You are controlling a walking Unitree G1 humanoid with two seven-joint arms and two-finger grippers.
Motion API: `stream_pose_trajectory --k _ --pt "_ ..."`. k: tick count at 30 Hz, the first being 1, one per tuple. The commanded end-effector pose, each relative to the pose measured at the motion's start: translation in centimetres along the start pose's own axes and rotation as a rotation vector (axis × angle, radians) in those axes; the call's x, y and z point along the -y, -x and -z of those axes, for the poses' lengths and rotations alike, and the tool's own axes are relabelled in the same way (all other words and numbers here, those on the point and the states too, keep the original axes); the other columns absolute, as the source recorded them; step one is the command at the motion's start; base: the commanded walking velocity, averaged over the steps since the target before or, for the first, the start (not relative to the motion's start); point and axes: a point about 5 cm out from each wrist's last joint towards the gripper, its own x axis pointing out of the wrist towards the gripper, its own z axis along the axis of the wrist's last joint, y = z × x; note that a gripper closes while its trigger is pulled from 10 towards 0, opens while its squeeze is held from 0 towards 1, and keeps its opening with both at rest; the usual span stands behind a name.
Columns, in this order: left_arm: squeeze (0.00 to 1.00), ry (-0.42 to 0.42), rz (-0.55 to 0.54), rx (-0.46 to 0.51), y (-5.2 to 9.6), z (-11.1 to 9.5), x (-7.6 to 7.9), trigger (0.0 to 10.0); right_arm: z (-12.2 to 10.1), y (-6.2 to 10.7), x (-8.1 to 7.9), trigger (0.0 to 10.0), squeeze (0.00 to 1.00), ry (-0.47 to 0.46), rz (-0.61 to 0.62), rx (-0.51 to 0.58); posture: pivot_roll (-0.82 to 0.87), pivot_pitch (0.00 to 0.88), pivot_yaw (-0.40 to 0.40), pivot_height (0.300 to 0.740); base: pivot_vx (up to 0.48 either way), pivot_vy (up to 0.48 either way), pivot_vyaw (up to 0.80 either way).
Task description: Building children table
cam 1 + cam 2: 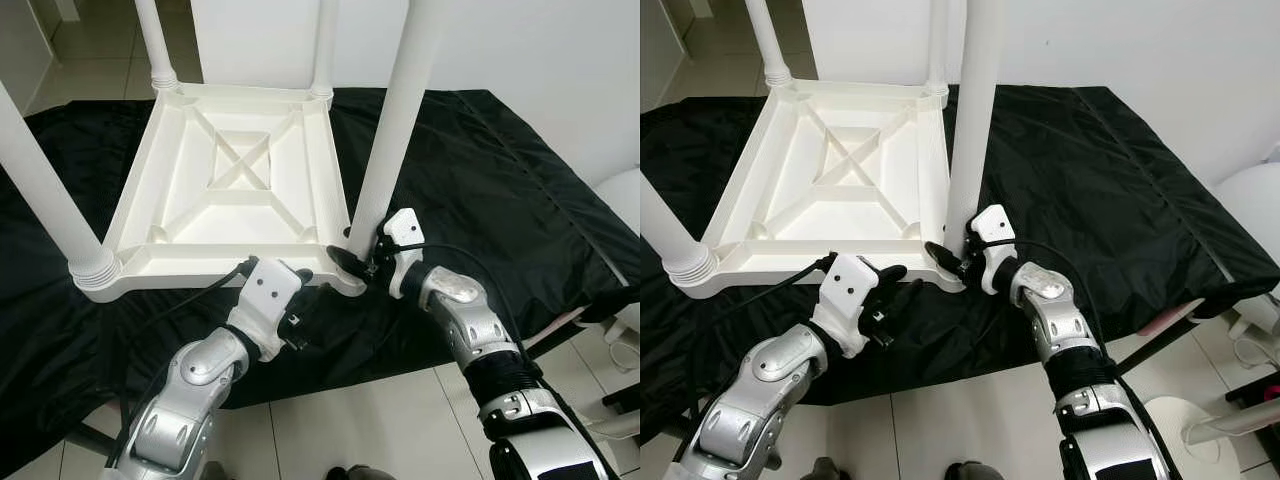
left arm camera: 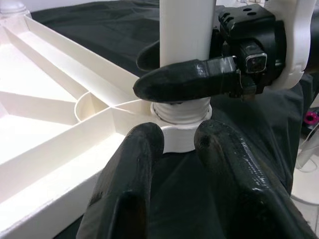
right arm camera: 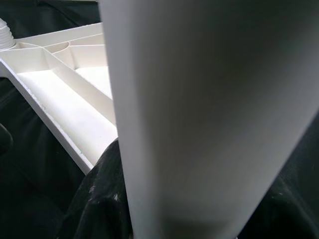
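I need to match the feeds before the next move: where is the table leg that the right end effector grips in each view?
Left eye view: table leg, right of centre, rising from the tabletop's near right corner.
Right eye view: the leg, centre, same corner.
Left wrist view: the leg, top centre, right end effector around it.
Right wrist view: the leg, close up, centre.
Shared landmark: upturned white tabletop.

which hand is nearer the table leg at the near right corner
Right. The right hand is closed around that table leg just above its socket. The left hand sits lower, beside the corner of the upturned tabletop, fingers open, not touching the leg.
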Motion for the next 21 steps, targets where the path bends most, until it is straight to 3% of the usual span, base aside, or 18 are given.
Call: stream_pose_trajectory --k 1,5,12,21 --pt "0.00 0.021 -0.021 -0.008 -0.1 0.1 -0.1 10.0 0.8 0.3 0.1 10.0 0.00 -0.001 0.009 -0.044 0.00 0.102 -0.048 0.740 0.000 0.000 0.00" --pt "0.00 0.019 -0.020 -0.008 -0.1 0.0 -0.1 10.0 0.6 0.2 0.4 10.0 0.00 0.011 0.088 -0.042 -0.01 0.105 -0.045 0.740 0.000 0.000 0.00" --pt "0.00 0.025 -0.020 -0.018 -0.1 0.1 -0.1 10.0 0.5 -0.3 -1.2 10.0 0.00 -0.045 0.236 -0.011 0.00 0.108 -0.044 0.740 0.000 0.000 0.00" --pt "0.00 0.027 -0.027 -0.022 0.2 0.1 -0.1 10.0 0.2 -1.1 -3.6 10.0 0.00 -0.174 0.598 0.010 0.00 0.115 -0.036 0.740 0.000 0.000 0.00"
